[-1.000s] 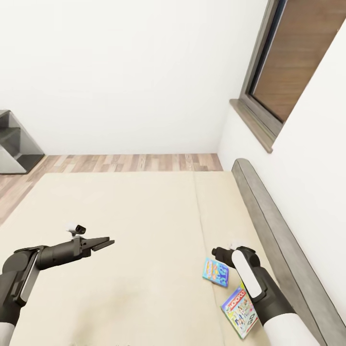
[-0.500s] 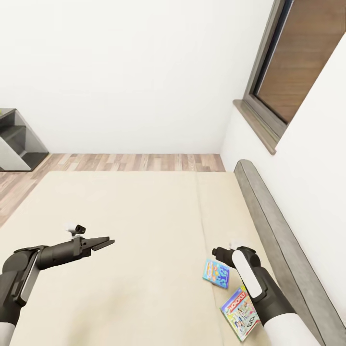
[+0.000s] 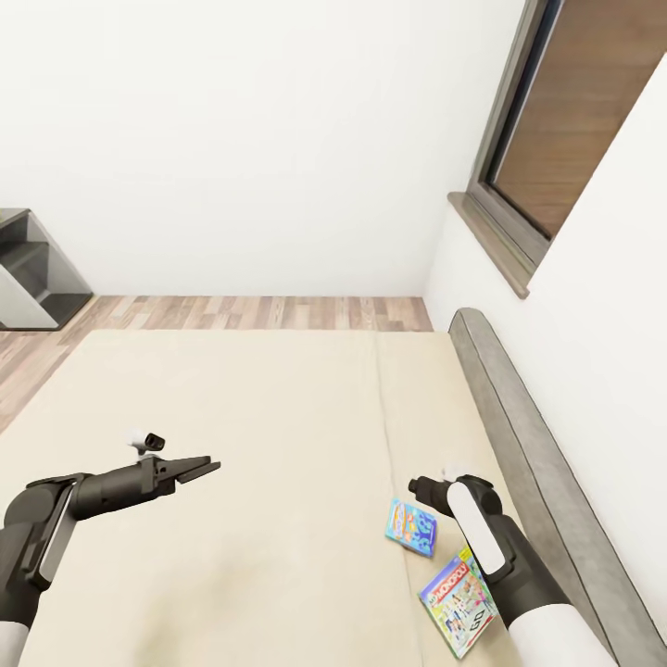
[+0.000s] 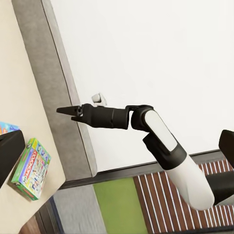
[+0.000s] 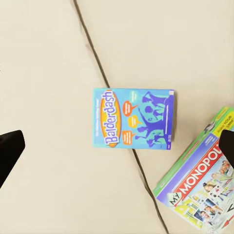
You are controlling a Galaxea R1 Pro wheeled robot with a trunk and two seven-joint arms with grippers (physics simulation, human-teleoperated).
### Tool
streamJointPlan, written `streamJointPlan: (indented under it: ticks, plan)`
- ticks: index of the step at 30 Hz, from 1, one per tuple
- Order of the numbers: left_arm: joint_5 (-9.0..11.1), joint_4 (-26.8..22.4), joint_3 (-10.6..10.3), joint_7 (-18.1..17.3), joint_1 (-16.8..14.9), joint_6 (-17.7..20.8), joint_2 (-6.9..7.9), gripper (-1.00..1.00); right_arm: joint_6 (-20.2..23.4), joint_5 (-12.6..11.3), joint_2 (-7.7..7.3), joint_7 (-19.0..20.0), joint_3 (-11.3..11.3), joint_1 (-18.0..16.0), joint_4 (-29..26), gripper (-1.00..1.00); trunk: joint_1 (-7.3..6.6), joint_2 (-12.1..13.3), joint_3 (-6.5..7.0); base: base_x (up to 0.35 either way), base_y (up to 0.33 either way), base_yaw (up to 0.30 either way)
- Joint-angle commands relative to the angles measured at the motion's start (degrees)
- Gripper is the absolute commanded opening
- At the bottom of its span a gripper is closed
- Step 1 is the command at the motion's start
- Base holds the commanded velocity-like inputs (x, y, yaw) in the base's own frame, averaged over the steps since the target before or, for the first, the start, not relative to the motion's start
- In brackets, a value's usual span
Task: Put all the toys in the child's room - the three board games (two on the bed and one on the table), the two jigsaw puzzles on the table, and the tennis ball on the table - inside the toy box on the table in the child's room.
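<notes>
Board games on the bed, neither picked up yet.

Both flat boxes, the small blue Balderdash one [image 5: 134, 118] and the green-edged Monopoly one [image 3: 459, 602], lie just beside each other on the cream mattress [image 3: 259, 417] near its grey headboard [image 3: 537, 472]. My right gripper [image 4: 66, 110] hangs above the blue box with nothing in it, fingers wide open; my left gripper [image 3: 199, 469] hovers well apart, also open and carrying nothing (toy box and table are somewhere off-camera). I judge the bed's share of the job unstarted.

The small blue Balderdash box [image 3: 411, 526] is lying on the wide cream bed [image 3: 232, 417], with the Monopoly box [image 3: 456, 600] just beside it, nearer the grey headboard [image 3: 537, 482].
</notes>
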Motion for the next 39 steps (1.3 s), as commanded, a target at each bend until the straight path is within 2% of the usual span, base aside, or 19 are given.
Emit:
streamJointPlan:
  ticks: [1,15,39]
  plan:
    - [0.0,0.0,0.0,-0.2,0.0,0.6,0.01,1.0,0.1,-0.5,-0.03,-0.5,0.1,0.0,-0.1,1.0,0.03,-0.1,-0.11,0.0,-0.001,0.083]
    - [0.0,0.0,-0.1,-0.2,0.0,0.6,0.02,1.0,0.1,-0.5,-0.03,-0.5,0.1,0.0,0.0,1.0,0.03,-0.1,-0.87,0.0,0.0,0.119]
    - [0.0,0.0,0.0,-0.2,0.0,0.6,0.01,1.0,0.0,-0.6,0.19,-0.5,0.2,0.0,-0.3,1.0,0.03,-0.1,-0.92,0.0,0.0,-0.028]
